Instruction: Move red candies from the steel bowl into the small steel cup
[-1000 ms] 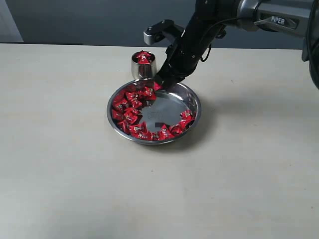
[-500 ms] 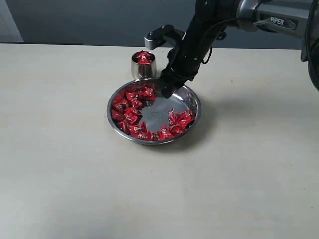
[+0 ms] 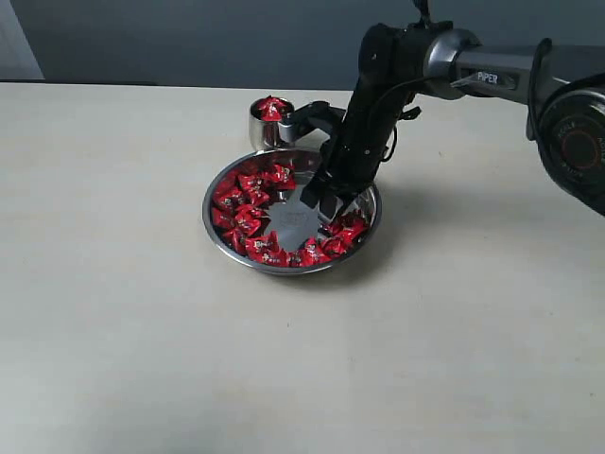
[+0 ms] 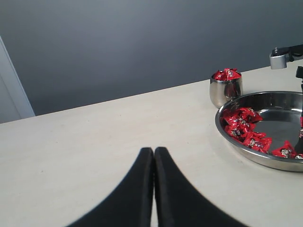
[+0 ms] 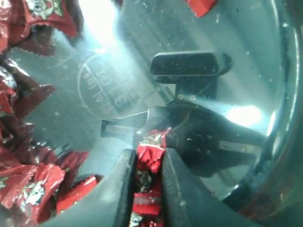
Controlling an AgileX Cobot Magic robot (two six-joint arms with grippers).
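My right hand (image 5: 147,152) stood low inside the steel bowl (image 3: 205,216). Its jaws were drawn narrow onto one red candy (image 5: 149,161), which sat between the two fingers and touched both.

Handling judgement: the candy was light, and its crinkled wrapper was slick and springy. A grip across the firm middle would therefore hold better than one on the loose wrapper ends. The polished bowl floor would let a candy skate away from a poor pinch.

The other red candies (image 3: 248,206) lay in a crescent along the bowl's wall, mostly on the side away from my arm, with a few just beside the hand. The small steel cup (image 3: 267,134) stood just outside the rim and was heaped above its lip, so a further candy could roll off.

My left hand (image 4: 153,152) was closed and empty above the bare surface (image 4: 71,156), well apart from the bowl.
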